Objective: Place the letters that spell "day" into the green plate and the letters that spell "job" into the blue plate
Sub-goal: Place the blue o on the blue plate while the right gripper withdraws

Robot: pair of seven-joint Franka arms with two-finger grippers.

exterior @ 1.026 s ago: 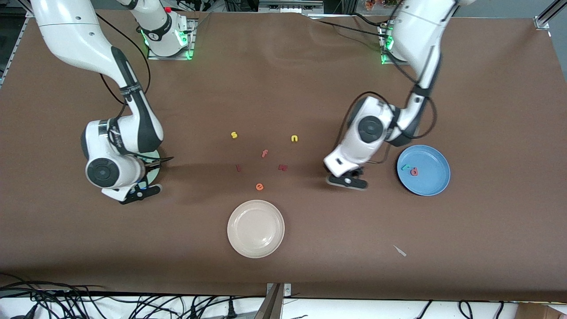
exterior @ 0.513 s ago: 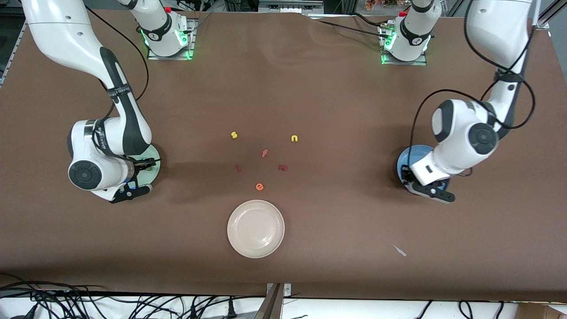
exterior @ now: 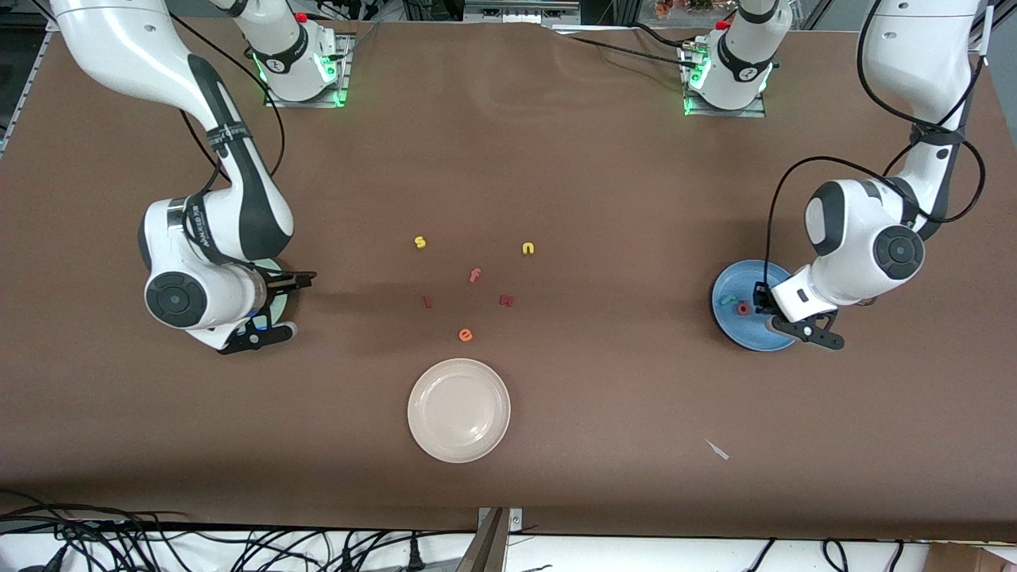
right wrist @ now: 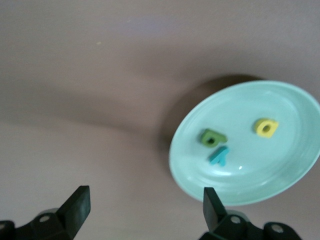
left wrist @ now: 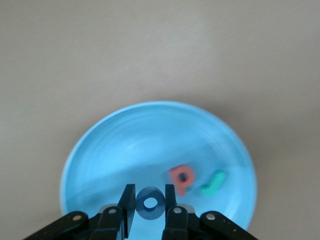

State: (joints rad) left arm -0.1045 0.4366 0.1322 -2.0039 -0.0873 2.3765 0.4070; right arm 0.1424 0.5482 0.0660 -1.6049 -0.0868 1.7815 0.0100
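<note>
While left arm has swung from table middle to blue plate (exterior: 735, 327), we see right gripper (right wrist: 145, 205) spring wide, empty, over table just beside green plate (right wrist: 280, 185).

We judge "day" done: dark green letter (right wrist: 213, 137), yellow "a" (right wrist: 266, 127), teal "y" (right wrist: 219, 156) lie in glossy mint dish.

Left gripper (left wrist: 150, 202), over blue plate's rim, pinches blue ring "o" (left wrist: 150, 203); red letter (left wrist: 180, 178) and teal "j" (left wrist: 212, 183) already inside. We judge one drop remains.

Plates smooth, shallow, round; letters small, chunky, matte.
</note>
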